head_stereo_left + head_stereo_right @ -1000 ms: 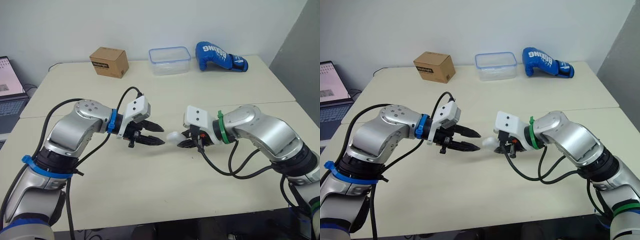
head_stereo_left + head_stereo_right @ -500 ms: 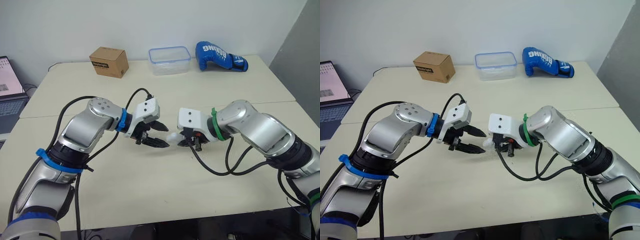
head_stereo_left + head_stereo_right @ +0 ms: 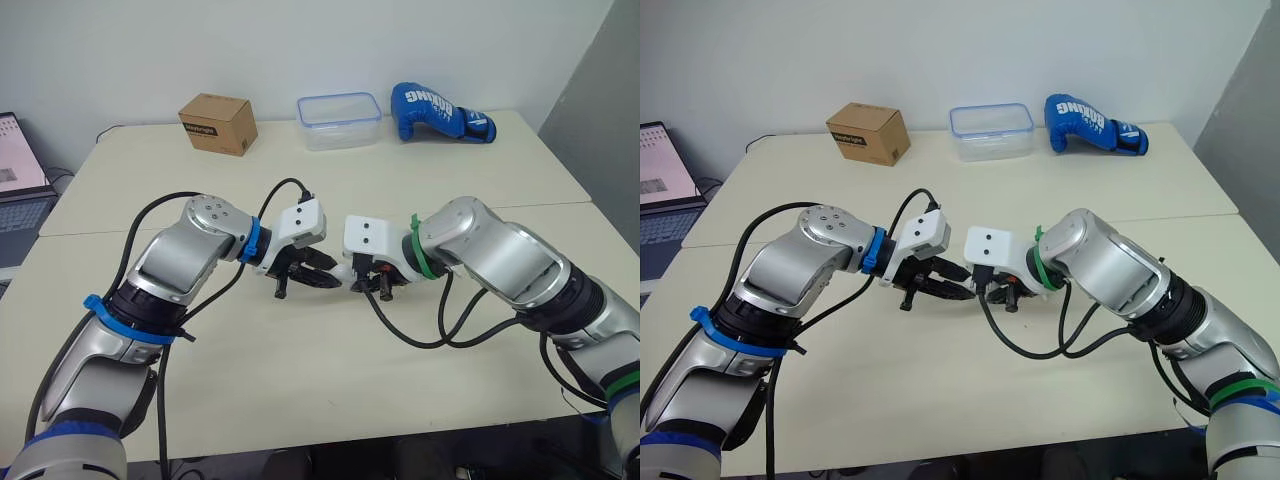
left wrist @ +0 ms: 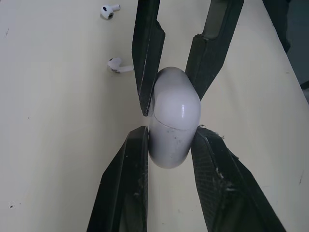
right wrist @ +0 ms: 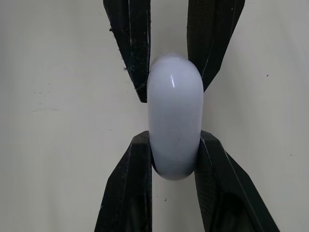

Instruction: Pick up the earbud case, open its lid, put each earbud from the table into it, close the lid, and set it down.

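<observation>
The earbud case (image 4: 174, 121), a glossy white rounded shell with its lid shut, is pinched at one end by the left gripper (image 4: 171, 133) and at the other by the right gripper (image 5: 175, 137). The nearer earbud (image 4: 118, 66) and the farther earbud (image 4: 110, 9), both white, lie apart on the table (image 4: 48, 145).

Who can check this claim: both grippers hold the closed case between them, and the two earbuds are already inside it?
One detail is wrong. The left gripper and right gripper do hold the closed case between them, but the earbuds are not inside it. The left wrist view shows both lying on the table.
</observation>
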